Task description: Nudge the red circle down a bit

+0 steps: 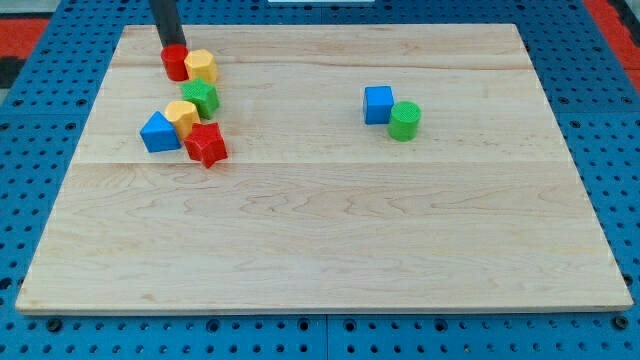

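Note:
The red circle (175,62) lies near the board's top left, touching a yellow hexagon (201,66) on its right. My tip (170,46) stands at the red circle's upper edge, just above it in the view. Below them sit a green star (201,97), a yellow heart-shaped block (182,116), a blue triangle-like block (158,132) and a red star (206,145), clustered together.
A blue cube (378,104) and a green circle (405,120) touch each other right of centre. The wooden board (330,240) rests on a blue pegboard table; its top edge runs close behind my tip.

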Robot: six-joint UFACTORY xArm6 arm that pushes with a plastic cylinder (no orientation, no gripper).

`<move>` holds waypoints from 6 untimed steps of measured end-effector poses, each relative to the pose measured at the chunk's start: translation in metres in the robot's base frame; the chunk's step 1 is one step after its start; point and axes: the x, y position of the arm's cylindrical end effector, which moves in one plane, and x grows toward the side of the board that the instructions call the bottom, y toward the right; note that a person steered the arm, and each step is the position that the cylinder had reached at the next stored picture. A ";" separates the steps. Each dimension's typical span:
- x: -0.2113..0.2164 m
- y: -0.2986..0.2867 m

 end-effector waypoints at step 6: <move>0.030 -0.004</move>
